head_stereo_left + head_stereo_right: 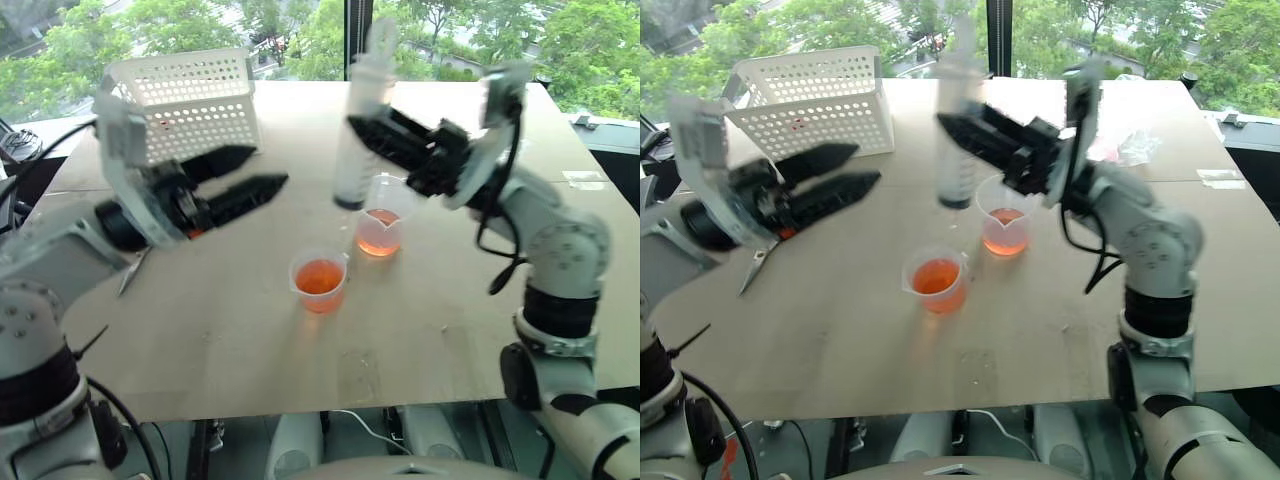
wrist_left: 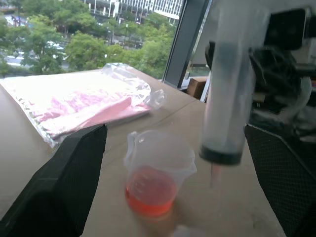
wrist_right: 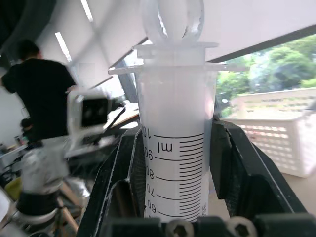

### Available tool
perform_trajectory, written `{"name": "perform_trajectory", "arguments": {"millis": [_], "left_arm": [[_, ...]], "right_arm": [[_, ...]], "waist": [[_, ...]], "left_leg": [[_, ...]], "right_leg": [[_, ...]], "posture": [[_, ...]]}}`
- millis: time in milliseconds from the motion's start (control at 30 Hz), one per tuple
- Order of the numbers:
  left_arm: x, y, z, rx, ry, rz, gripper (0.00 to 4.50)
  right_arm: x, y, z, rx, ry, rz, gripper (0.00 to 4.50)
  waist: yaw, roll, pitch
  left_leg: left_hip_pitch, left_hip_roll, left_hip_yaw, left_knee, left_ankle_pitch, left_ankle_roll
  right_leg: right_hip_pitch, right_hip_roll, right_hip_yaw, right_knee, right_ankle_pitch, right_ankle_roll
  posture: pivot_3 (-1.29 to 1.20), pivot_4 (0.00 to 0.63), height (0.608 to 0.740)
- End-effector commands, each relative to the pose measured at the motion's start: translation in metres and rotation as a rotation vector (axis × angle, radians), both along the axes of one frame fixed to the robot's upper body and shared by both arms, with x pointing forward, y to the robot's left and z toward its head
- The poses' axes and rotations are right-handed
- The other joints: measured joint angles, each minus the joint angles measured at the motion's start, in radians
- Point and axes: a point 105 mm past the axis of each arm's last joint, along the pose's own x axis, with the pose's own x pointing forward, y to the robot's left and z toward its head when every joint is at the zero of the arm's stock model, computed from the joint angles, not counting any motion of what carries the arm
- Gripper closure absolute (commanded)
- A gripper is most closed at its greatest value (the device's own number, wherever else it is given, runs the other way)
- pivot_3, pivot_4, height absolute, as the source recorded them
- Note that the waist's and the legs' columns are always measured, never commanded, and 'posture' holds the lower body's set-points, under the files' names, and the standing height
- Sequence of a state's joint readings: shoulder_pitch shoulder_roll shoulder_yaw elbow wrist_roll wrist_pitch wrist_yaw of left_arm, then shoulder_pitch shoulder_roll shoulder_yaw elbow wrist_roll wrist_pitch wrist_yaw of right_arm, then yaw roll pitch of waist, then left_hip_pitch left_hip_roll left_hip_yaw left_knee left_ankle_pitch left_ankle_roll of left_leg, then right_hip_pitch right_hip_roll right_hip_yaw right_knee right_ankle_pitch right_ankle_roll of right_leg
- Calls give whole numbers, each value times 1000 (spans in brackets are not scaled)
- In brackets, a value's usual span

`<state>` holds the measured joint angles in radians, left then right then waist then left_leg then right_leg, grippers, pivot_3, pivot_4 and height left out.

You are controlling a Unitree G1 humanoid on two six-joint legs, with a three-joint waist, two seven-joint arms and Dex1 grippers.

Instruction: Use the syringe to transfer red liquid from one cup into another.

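Near the frame's centre, a small cup (image 1: 320, 282) of red liquid (image 1: 319, 276); just behind, a taller beaker (image 1: 382, 217) with some too; above it, right gripper (image 1: 362, 133) clamped on the upright syringe (image 1: 359, 130); left of centre, left gripper (image 1: 262, 172) spread wide, empty; upper left, white basket (image 1: 186, 102).

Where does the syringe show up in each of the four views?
Left eye view: syringe upright, top centre, in the right tool.
Right eye view: upper centre, left of the taller cup.
Left wrist view: hanging on the right, black tip low.
Right wrist view: centre, between the fingers.
Shared landmark: the taller cup, beside the syringe's tip.
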<state>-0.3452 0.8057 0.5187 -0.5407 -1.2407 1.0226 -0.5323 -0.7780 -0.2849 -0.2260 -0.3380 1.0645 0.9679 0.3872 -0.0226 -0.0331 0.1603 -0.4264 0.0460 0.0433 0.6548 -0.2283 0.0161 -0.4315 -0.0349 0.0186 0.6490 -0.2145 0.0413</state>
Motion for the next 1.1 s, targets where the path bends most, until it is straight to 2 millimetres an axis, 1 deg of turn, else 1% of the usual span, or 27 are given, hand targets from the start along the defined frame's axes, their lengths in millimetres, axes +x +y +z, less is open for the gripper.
{"name": "perform_trajectory", "arguments": {"millis": [33, 67, 133, 167, 200, 267, 300, 367, 400, 467, 533, 600, 633, 700, 733, 800, 833, 867, 933, 967, 1000, 1100], "left_arm": [[-18, -12, -2, 42, -58, -29, 0], [-22, -15, -8, 54, -48, -44, 0], [-26, -21, -15, 52, -39, -61, 0], [-26, -23, -16, 44, -40, -63, 0], [-25, -24, -16, 38, -43, -63, 0], [-25, -26, -17, 31, -47, -70, 0], [-26, -29, -18, 38, -50, -79, 0], [-27, -32, -20, 51, -54, -99, 0], [-28, -34, -21, 54, -54, -105, 0], [-28, -35, -23, 70, -60, -116, 0], [-30, -35, -27, 103, -65, -127, 0], [-33, -35, -29, 127, -68, -144, 0], [-35, -36, -30, 133, -72, -148, 0], [-37, -34, -31, 148, -75, -155, 0], [-38, -33, -32, 155, -74, -158, 0], [-40, -30, -33, 168, -71, -158, 0], [-40, -29, -34, 171, -71, -156, 0], [-40, -28, -34, 174, -71, -150, 0], [-39, -25, -35, 163, -67, -122, 0], [-39, -23, -35, 151, -63, -102, 0], [-38, -20, -37, 144, -57, -81, 0], [-36, -11, -41, 133, -46, -9, 0]], "right_arm": [[-10, -34, 3, -133, 82, -40, 3117], [-11, -48, -7, -240, 130, -71, 3118], [-5, -83, -28, -423, 258, -189, 3128], [-1, -97, -36, -474, 316, -242, 3132], [2, -105, -41, -495, 349, -270, 3132], [15, -121, -53, -536, 393, -378, 3132], [21, -126, -58, -540, 413, -406, 3132], [31, -133, -87, -599, 516, -411, 3132], [33, -134, -98, -624, 549, -405, 3132], [41, -133, -126, -698, 605, -390, 3132], [60, -133, -160, -744, 658, -405, 3132], [73, -138, -179, -806, 654, -435, 3132], [75, -140, -183, -832, 647, -430, 2632], [77, -143, -187, -872, 636, -406, 1433], [76, -144, -187, -891, 631, -390, 1094], [75, -150, -187, -916, 616, -375, 158], [73, -154, -184, -924, 598, -368, 61], [71, -157, -180, -936, 564, -364, 61], [64, -161, -162, -942, 411, -344, 61], [58, -160, -151, -909, 348, -327, 61], [47, -159, -140, -875, 284, -297, 61], [18, -158, -117, -812, 95, -256, 61]], "waist": [[10, 1, 0], [13, 0, 0], [16, 0, 0], [16, 0, 0], [15, 0, 0], [8, 0, 0], [3, 0, -1], [-3, 0, -1], [-4, 0, -1], [-4, 0, -1], [-8, -2, -1], [-13, -1, -1], [-13, 0, -1], [-4, -1, -1], [3, -1, -1], [8, -1, -1], [11, -1, -1], [15, 0, -1], [26, 0, 0], [29, 0, 0], [31, 1, 0], [32, 2, 0]], "left_leg": [[0, 0, 2, 0, 0, 0], [1, 0, 3, 0, 0, 0], [1, -1, 3, -1, 0, 0], [1, -1, 3, -2, 0, 0], [2, 0, 3, -1, 0, 0], [3, 0, 4, -2, 0, 0], [5, 0, 5, -2, 0, 1], [10, 1, 7, -2, 0, 1], [13, 1, 7, -2, 0, 1], [12, 1, 6, -2, 0, 1], [12, 1, 6, -2, 0, 1], [12, 1, 6, -2, 0, 1], [11, 1, 6, -2, 0, 1], [10, 1, 5, -2, 0, 1], [10, 1, 5, -2, 0, 1], [10, 1, 6, -2, -1, 1], [10, 1, 6, -2, -1, 1], [10, 1, 6, -2, -1, 1], [10, 0, 6, -2, -1, 1], [10, 0, 6, -2, -1, 1], [10, 0, 6, -2, -1, 1], [11, 1, 6, -4, -1, 1]], "right_leg": [[0, 0, 0, 0, 0, 0], [0, 0, 0, 0, 0, 0], [1, 0, 0, -2, -2, -3], [2, 1, 0, -3, -2, -4], [2, 1, 1, -3, -3, -4], [3, 2, 2, -4, -3, -4], [4, 3, 5, -4, -3, -4], [8, 4, 8, -4, -3, -4], [10, 4, 7, -4, -3, -4], [10, 4, 7, -4, -3, -4], [10, 4, 7, -5, -3, -4], [10, 5, 7, -6, -2, -3], [10, 5, 7, -6, -2, -2], [10, 5, 6, -7, -1, -1], [10, 4, 5, -7, -1, -1], [10, 4, 6, -8, -1, -1], [10, 4, 6, -8, -2, -2], [10, 4, 6, -8, -2, -3], [10, 3, 5, -8, -3, -4], [10, 2, 4, -8, -3, -4], [10, 2, 4, -8, -3, -4], [10, 3, 5, -7, -2, -1]], "posture": [[0, 150, 740], [0, 150, 740], [0, 150, 740], [0, 150, 740], [0, 150, 740], [0, 150, 740], [0, 150, 740], [0, 150, 740], [0, 150, 740], [0, 150, 740], [0, 150, 740], [0, 150, 740], [0, 150, 740], [0, 150, 740], [0, 150, 740], [0, 150, 740], [0, 150, 740], [0, 150, 740], [0, 150, 740], [0, 150, 740], [0, 150, 740], [0, 150, 740]]}}
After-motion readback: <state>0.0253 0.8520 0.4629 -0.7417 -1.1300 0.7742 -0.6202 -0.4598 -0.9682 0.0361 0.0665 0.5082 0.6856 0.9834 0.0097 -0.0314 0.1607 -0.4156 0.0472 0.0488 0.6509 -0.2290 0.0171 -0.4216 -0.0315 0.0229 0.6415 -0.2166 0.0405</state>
